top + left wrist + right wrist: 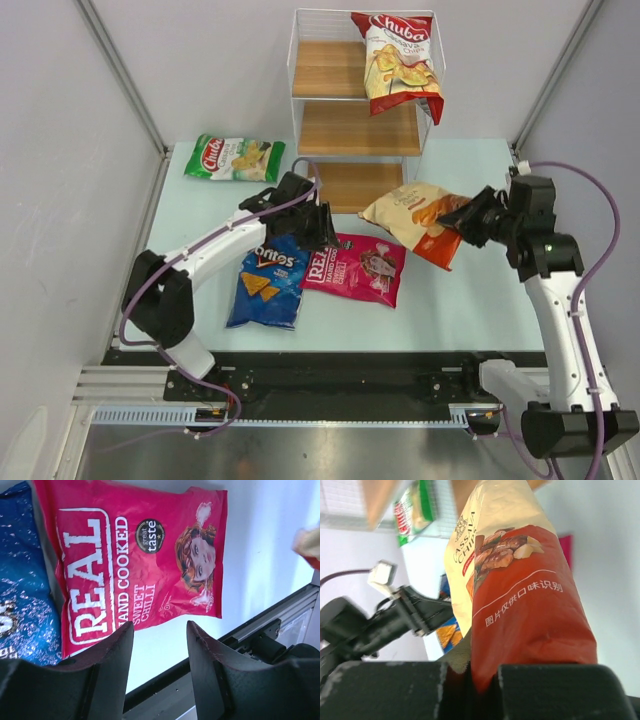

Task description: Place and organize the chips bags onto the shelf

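Orange-and-cream bag, pinched by one edge in the right gripper (left gripper gapes empty), may slip or snag the shelf.

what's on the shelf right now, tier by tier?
Top tier: red Chuba bag, drooping over the front edge. Middle and bottom boards of the shelf look bare, but the bag hides the middle board's right end.

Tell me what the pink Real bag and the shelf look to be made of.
Pink Real bag: likely thin plastic film, glossy; it shows creases and soft highlights across the print. Shelf: boards look like light wood or wood-look laminate, matte with faint grain; the frame looks like white-coated metal wire.
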